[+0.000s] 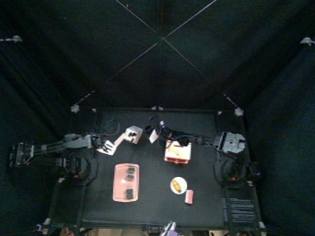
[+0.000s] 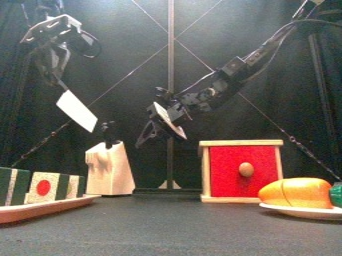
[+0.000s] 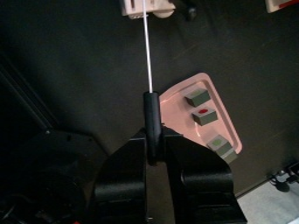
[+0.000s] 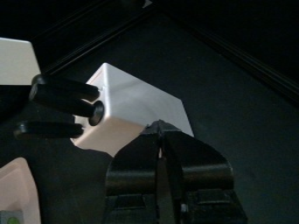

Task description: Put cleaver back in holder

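Your table [image 1: 92,207] is pretty busy. The long pink tray [image 3: 177,87] sits toward the front left. In the front view the white box with the red face [image 2: 242,172] stands right of centre.

The holder [image 2: 110,168] stands on the table just left of that box. It's a small white block, and the right wrist view shows black handles [image 4: 59,92] sticking out of one side.

Your left gripper [image 3: 152,142] is clamped on the cleaver's black handle. The cleaver [image 2: 76,110] is up in the air, tilted, above and left of the holder and clearly apart from it. In the left wrist view the blade is edge-on and pointing toward the holder.

Your right gripper [image 4: 158,144] is pinched closed with nothing in it. It's right by a corner of the holder, but I can't tell if it's touching.

The plate [image 2: 301,210] with something orange on it is at the front right.
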Motion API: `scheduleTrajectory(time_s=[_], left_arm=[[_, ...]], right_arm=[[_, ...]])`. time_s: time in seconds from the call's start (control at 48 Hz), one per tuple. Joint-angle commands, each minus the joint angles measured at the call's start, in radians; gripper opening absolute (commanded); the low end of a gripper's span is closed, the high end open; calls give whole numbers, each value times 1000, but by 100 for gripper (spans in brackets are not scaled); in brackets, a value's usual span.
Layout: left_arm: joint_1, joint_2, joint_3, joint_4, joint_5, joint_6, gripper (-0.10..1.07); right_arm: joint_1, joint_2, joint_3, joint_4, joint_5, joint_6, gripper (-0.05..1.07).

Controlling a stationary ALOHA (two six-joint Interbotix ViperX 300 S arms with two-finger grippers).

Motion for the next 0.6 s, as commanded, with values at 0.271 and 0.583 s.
scheduleTrajectory(time_s=[0.271, 0.583], left_arm=[[48, 29, -2, 6, -5, 54, 24], [63, 43, 26, 2, -28, 66, 24]], right_arm=[[-6, -17, -14, 0, -8, 0, 22], [-6, 6, -34, 2, -2, 0, 22]])
